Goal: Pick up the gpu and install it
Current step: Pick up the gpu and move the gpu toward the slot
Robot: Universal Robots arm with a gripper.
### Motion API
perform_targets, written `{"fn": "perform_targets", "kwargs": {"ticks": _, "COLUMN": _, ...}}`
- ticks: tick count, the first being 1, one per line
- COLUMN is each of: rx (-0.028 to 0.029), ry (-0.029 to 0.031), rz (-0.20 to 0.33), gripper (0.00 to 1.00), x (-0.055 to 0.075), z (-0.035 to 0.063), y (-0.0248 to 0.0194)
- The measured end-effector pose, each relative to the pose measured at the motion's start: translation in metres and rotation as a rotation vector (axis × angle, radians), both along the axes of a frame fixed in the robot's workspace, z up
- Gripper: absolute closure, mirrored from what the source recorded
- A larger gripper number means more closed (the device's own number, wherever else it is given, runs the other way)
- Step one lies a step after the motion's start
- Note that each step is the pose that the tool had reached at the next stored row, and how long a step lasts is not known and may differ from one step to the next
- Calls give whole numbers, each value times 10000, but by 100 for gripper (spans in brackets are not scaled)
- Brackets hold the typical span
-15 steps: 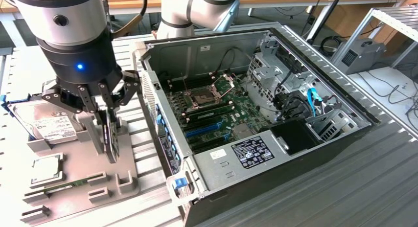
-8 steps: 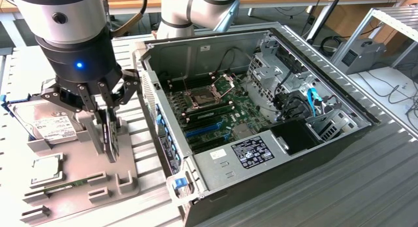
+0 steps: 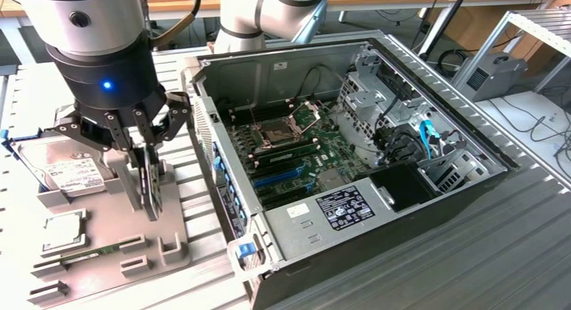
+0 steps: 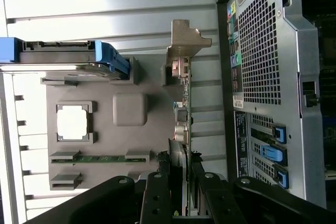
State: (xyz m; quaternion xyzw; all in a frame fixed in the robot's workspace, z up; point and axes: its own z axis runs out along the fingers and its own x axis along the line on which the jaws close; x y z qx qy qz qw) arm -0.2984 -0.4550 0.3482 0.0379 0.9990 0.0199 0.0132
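Clasping the top edge of the gpu — a thin green circuit card with a silver metal end bracket, standing on edge — the black multi-fingered gripper has its fingers pressed against both faces of the card. The card hangs straight beneath the gripper, its lower edge at or barely above its holder in the grey moulded parts tray; I cannot tell whether it has left that holder. The pick-up looks under way, and the install is not yet done. The blue expansion slots on the green motherboard look bare inside the open black and silver computer case, which is beside the gripper toward the exterior view's right. Just beside the gripper on the other side sits a silver hard drive with a white label. Farther down the tray from the gripper lie a square silver processor chip and a narrow green memory stick. Between card and slots stands the case's perforated rear wall — by my judgement the one obstacle.
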Motion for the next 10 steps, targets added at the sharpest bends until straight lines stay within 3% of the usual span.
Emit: {"fn": "perform_targets", "kwargs": {"ticks": 10, "rx": 0, "ry": 1, "rz": 0, "gripper": 74, "x": 0, "z": 43, "y": 0}}
